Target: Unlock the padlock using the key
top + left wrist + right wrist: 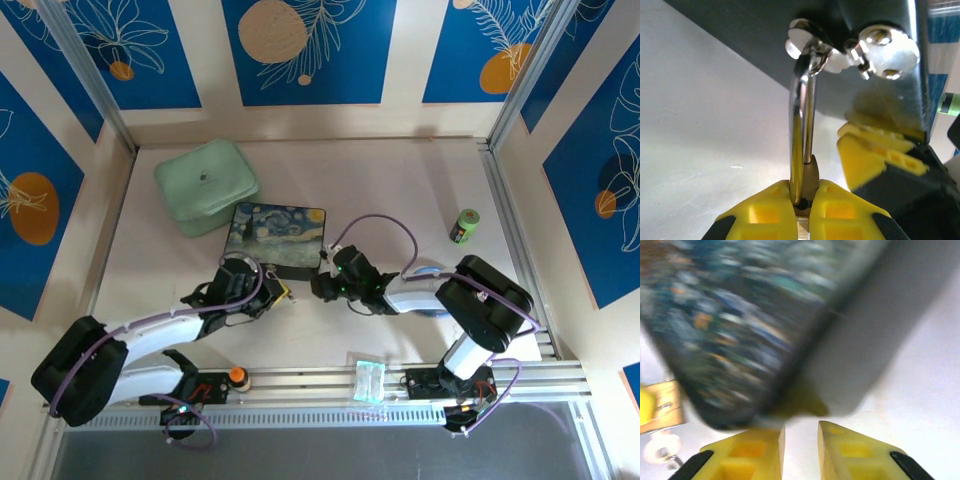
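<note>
By the painted box: left end effector tight on padlock, right end effector slightly apart.

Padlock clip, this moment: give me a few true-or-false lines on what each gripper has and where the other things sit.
1. The left gripper is shut on the padlock. True.
2. The right gripper holds the key. False: its fingers stand apart with nothing between them.
3. The padlock's shackle reaches up to the metal clasp on the box. True.
4. The green pouch lies on top of the box. False: it lies on the table, by the box's far left corner.
5. The small green can stands left of the box. False: it stands well to the right.
</note>
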